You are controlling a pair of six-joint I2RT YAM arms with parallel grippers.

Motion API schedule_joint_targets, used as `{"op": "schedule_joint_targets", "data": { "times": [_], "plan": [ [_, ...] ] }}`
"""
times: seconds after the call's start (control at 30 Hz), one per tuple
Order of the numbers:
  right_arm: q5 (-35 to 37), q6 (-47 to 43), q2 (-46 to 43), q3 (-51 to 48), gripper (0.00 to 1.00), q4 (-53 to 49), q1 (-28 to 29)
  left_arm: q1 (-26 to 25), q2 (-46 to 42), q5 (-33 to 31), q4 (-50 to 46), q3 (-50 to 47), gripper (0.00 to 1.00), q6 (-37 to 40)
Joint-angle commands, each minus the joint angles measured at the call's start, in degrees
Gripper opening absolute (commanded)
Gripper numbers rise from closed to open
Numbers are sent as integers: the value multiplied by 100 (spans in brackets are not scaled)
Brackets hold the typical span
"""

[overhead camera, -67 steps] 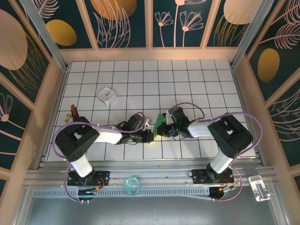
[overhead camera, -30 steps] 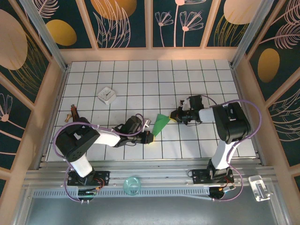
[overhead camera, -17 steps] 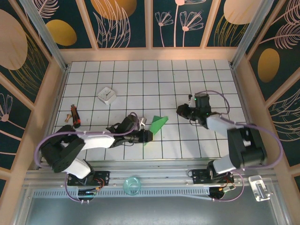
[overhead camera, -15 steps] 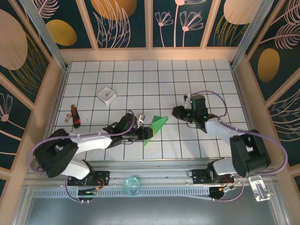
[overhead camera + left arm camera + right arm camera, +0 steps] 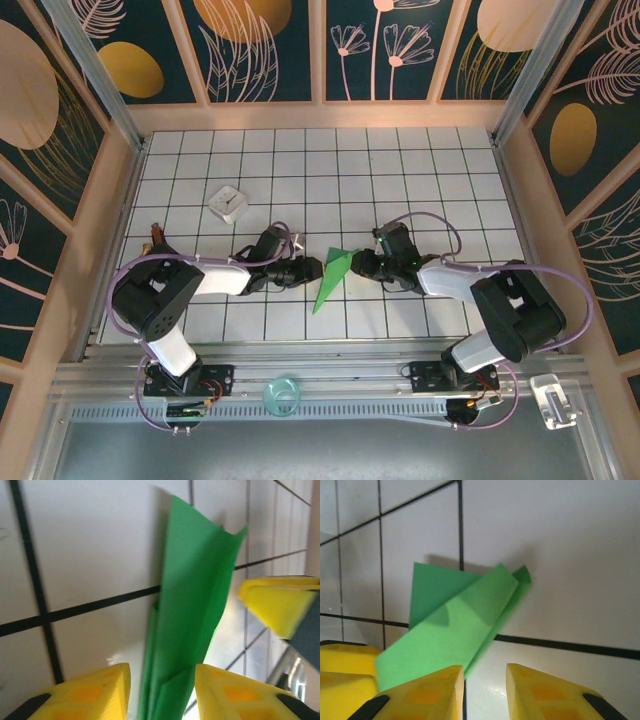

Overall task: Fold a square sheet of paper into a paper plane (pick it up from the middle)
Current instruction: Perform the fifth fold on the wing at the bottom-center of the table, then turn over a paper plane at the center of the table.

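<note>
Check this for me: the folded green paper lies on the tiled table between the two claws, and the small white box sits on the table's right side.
Wrong in one place: the small white box sits on the left side of the tiled table, as the top external view shows. The folded green paper does lie on it between the left claw and the right claw.

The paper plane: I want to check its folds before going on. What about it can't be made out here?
- Top external: the paper plane is too small to show its creases or layers.
- Left wrist: its near end is cut off by the bottom edge, between the fingers of the left gripper; whether they touch it is unclear.
- Right wrist: its lower-left end is hidden behind a yellow finger at the left edge.
</note>
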Motion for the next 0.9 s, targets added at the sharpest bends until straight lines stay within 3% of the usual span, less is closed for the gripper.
{"op": "schedule_joint_targets", "data": {
  "times": [0.0,0.33,0.57,0.63,0.73,0.87],
  "plan": [
    [148,195,143,-110,28,165,51,-10,40,404,315,130,38,92],
    [-3,314,458,-127,28,401,137,-19,434,754,882,87,29,-67],
    [-13,274,561,-29,27,399,146,-23,580,706,701,288,11,82],
    [8,177,534,60,27,266,123,-24,530,604,494,356,1,223],
    [115,-37,254,203,27,-104,16,-8,-83,-297,-457,405,0,604],
    [286,-374,-484,231,28,-578,-404,-21,-1340,-2698,-2476,581,0,1116]
  ]
}}
